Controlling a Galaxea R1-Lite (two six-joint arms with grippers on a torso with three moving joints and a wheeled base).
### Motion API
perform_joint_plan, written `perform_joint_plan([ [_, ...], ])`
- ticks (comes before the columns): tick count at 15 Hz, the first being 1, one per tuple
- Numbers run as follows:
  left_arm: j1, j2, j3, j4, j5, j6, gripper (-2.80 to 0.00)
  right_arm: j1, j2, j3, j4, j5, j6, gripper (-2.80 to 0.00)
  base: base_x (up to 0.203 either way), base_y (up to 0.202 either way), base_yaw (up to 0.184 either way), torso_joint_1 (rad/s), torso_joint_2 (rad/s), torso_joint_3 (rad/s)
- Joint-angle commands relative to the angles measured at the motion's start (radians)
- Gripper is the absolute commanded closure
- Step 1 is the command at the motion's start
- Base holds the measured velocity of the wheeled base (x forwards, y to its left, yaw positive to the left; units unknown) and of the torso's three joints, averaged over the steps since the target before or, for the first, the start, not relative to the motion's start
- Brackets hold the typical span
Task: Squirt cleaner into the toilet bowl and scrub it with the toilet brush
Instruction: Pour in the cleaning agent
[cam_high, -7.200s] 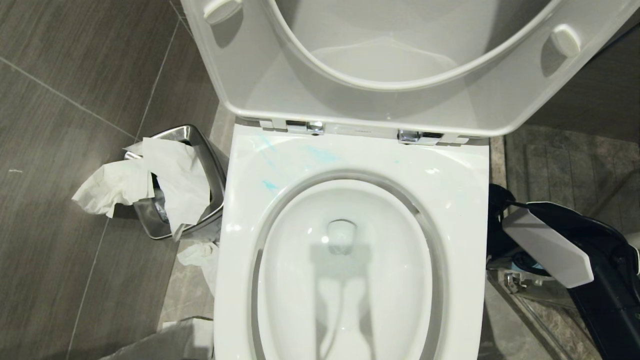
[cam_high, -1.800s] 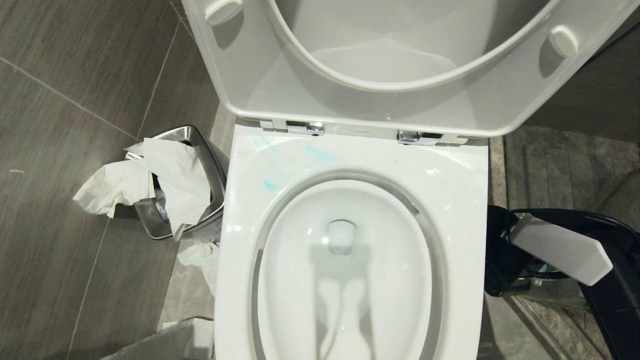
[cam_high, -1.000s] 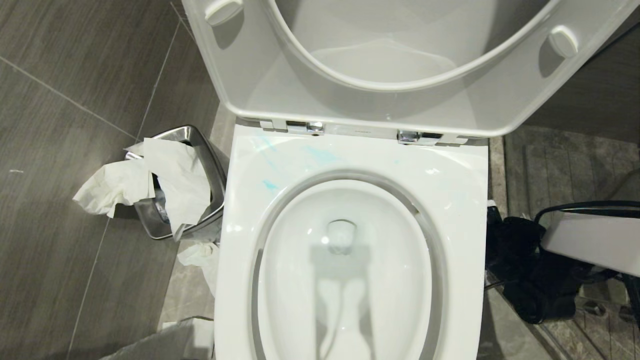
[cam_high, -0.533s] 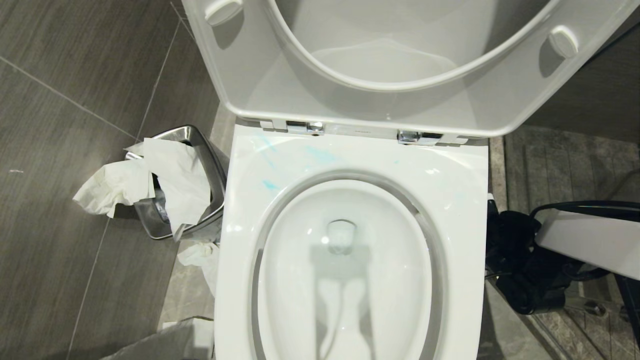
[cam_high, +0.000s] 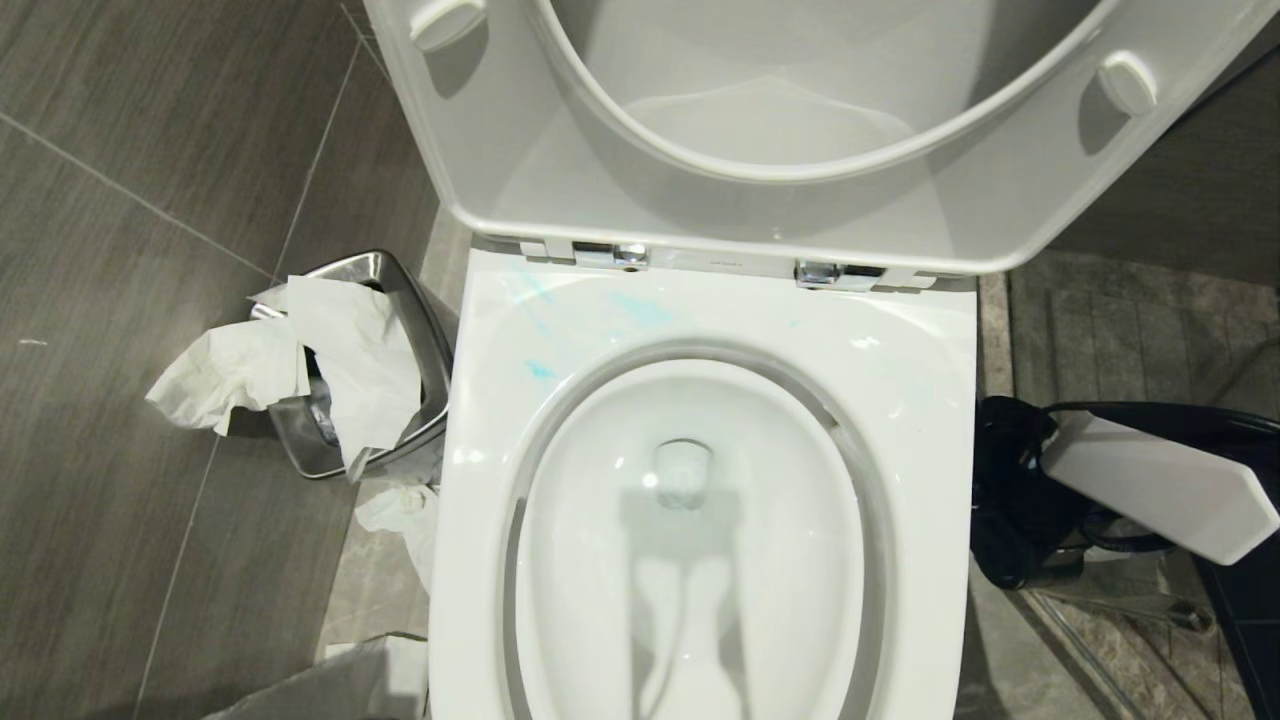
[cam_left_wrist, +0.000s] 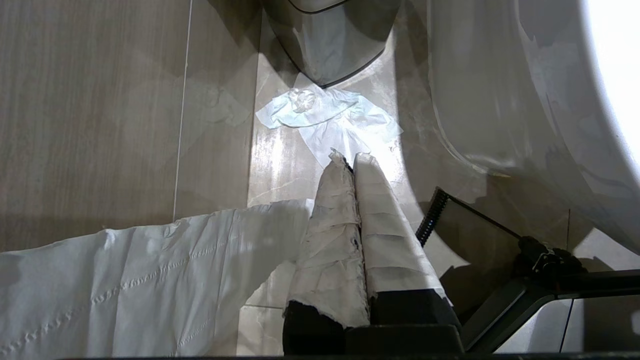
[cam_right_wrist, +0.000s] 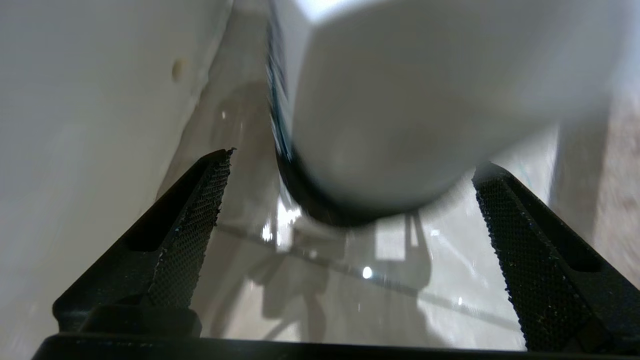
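Observation:
The toilet bowl (cam_high: 905, 400) fills the middle of the head view, seat and lid raised. Pale blue streaks of cleaner (cam_high: 540, 371) mark the rim's back left. The toilet brush is out of view. My right arm (cam_high: 1140, 485) hangs low on the floor beside the bowl's right flank. In the right wrist view my right gripper (cam_right_wrist: 355, 162) stands open, nothing between its fingers. Just beyond them is a blurred pale rounded object (cam_right_wrist: 400, 100) with a dark lower edge. My left gripper (cam_left_wrist: 350, 159) is shut and empty, parked above the floor left of the toilet.
A steel bin (cam_high: 405, 300) stuffed with white paper (cam_high: 340, 360) stands left of the toilet. Crumpled tissue (cam_high: 400, 510) lies on the floor near it. The toilet's outer wall (cam_right_wrist: 75, 125) runs close along one side of my right gripper. Grey floor tiles (cam_high: 130, 450) surround everything.
My right arm has swung beside the toilet, its white link coming back toward the bowl's side and tilting. The bowl, bin and paper have not moved.

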Motion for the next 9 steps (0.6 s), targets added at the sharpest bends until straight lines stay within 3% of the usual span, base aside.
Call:
perform_joint_plan([
  [1,0.000,0.001,0.000,0.000,0.000,0.000,0.00,0.005,0.053,-0.066,-0.009,-0.003,-0.022,-2.80,0.000,0.000,0.000,0.000,0.00,0.000],
  [9,0.000,0.001,0.000,0.000,0.000,0.000,0.00,0.009,0.102,-0.238,-0.009,-0.003,-0.072,-2.80,0.000,0.000,0.000,0.000,0.00,0.000],
])
